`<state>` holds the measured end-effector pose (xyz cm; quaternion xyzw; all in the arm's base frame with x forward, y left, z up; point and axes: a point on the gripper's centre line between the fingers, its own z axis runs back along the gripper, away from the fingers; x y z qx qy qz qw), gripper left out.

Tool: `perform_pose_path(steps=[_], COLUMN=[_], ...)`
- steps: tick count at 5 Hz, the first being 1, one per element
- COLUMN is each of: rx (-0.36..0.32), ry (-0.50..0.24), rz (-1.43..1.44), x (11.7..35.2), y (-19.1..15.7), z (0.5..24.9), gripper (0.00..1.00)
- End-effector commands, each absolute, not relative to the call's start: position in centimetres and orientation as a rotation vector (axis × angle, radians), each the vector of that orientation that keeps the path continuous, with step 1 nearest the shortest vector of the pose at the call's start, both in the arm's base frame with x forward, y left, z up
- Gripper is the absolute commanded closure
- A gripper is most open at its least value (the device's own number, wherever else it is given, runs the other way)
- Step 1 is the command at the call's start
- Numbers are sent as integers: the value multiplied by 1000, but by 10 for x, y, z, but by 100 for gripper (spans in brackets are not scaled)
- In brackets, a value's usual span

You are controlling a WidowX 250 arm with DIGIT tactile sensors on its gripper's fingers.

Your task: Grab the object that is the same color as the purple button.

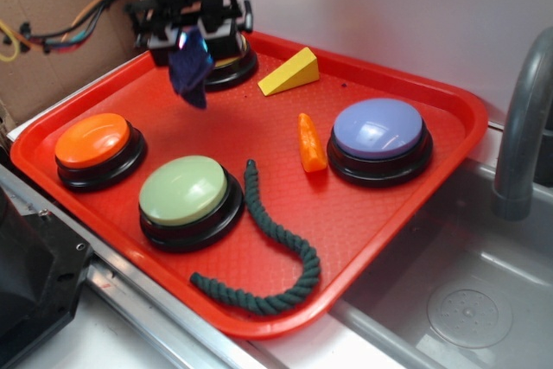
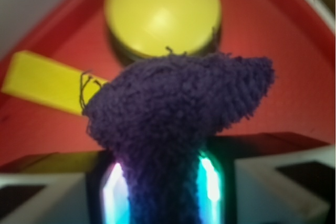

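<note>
Red and shiny, a plastic tray (image 1: 406,213) sits on a metal worktop (image 1: 130,317) next to a sink (image 1: 467,300). It has a raised rim all the way round.

Going from left to right on the tray: first an orange button (image 1: 92,140), round and smooth like a dome, on a black base. Above and just right of it hangs the gripper (image 1: 188,36). It is clamped on the cloth (image 1: 190,71), which dangles clear of the tray. Close up, the cloth (image 2: 178,108) is dark purple and fuzzy like a towel, with loose threads at the edge, and it is squeezed between two glowing fingers (image 2: 210,187). Under it sits a yellow button (image 2: 163,11), smooth and glossy.

Next comes a pale green button (image 1: 184,189), then a dark green rope (image 1: 285,257), twisted and bent in a curve. Further back lies a yellow wedge (image 1: 289,73), hard and shaped like cheese. Beside it is a small orange carrot (image 1: 310,142). Last is the purple button (image 1: 378,128), a smooth lavender dome on a black base.

I think the job is nearly done. The cloth matches the purple button, though it is darker, and it is already picked up. All that looks left is to keep hold of it.
</note>
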<state>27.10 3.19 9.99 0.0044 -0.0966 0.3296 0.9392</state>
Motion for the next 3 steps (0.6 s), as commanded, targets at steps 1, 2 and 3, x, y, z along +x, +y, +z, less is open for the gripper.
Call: perform_pose_path(steps=[1,2,3], rx=[-52,-48,-47], ry=[-223,-255,-181], rz=[371,303,267], x=[271,265,271], y=[15,10,17], z=[181,192,185], gripper=[100,100,100])
